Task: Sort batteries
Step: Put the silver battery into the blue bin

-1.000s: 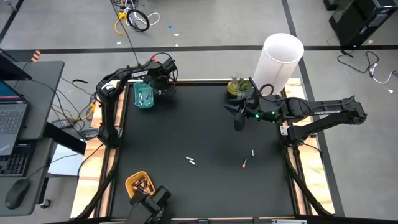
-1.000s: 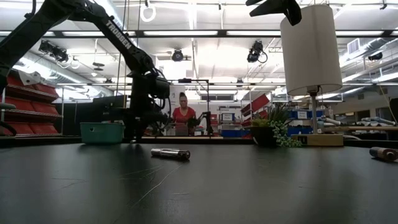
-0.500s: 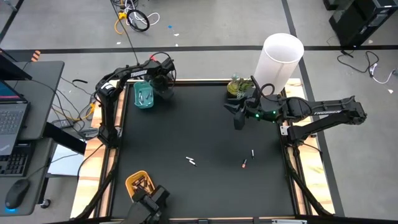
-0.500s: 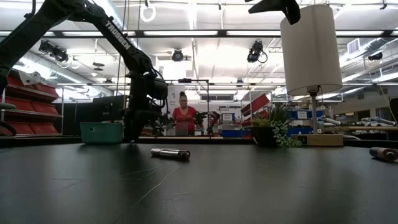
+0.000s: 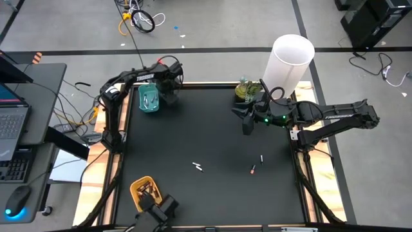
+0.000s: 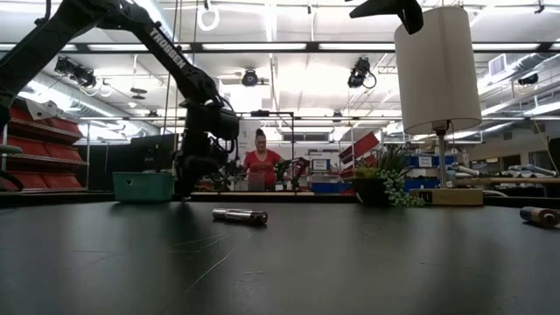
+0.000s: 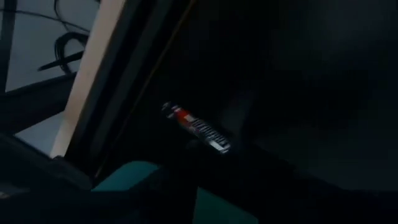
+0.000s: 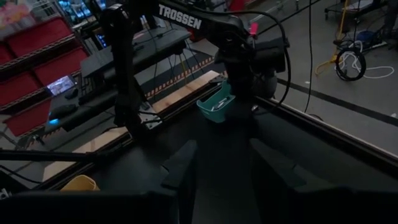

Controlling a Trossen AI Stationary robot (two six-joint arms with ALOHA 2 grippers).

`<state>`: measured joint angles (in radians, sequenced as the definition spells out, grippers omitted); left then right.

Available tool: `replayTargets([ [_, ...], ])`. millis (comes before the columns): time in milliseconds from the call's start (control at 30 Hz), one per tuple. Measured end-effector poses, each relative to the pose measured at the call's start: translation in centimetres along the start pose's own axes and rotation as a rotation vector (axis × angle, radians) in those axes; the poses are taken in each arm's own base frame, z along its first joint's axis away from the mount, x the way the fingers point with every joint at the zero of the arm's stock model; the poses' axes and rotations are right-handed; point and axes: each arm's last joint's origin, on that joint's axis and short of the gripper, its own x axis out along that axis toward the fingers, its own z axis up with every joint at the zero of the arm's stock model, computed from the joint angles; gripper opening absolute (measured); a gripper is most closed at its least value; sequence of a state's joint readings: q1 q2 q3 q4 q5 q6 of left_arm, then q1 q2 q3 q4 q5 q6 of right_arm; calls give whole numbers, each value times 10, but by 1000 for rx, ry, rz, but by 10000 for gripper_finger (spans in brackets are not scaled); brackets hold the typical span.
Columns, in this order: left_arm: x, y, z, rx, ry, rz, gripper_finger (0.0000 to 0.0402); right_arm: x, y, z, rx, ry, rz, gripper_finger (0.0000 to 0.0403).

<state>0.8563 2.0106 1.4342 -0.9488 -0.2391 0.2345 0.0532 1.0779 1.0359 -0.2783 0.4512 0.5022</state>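
Across the black surface, framed in pale wood, most of the mat lies bare. Around it spreads a grey workshop floor with cables, a desk with a laptop on the left, and — seen level across the mat — a bright hall with red shelving, ceiling lights and one person at a far bench. A tall white cylinder stands at the far right corner beside a small green plant.

Two trays sit on the surface: a teal rectangular tray at the far left and a yellow oval tray at the near left corner, which holds several dark batteries I cannot count.

Loose batteries on the mat number four: two pale ones touching near the middle, one pale battery further right, and a dark one with a red-orange end just beside it. A fifth battery, dark with a red band, shows in the left wrist view; whether it is held or lying on the mat I cannot tell.

The left pincer hangs low just beside the teal tray; whether its fingers are apart or together I cannot tell. The right pincer hovers above the mat near the plant, its two fingers apart and holding nothing.
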Motion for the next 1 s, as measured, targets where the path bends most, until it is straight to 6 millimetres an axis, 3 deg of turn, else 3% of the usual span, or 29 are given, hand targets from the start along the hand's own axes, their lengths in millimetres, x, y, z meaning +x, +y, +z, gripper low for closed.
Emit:
replayTargets([
  [200, -1, -5, 1, 30, -11, -26, 133, 0, 0, 0, 0, 0, 0, 128],
  [400, -3, -7, -9, -48, 105, -52, 133, 0, 0, 0, 0, 0, 0, 127],
  [767, -41, -3, 11, -134, 31, 47, 131, 0, 1, 0, -33, 1, 3, 127],
  [833, -36, -4, 13, -119, 65, 83, 127, -1, 1, -1, -35, 1, 6, 127],
  [1000, 2, -7, 15, -82, 219, 135, 114, -2, 4, 0, -28, -8, 24, 127],
])
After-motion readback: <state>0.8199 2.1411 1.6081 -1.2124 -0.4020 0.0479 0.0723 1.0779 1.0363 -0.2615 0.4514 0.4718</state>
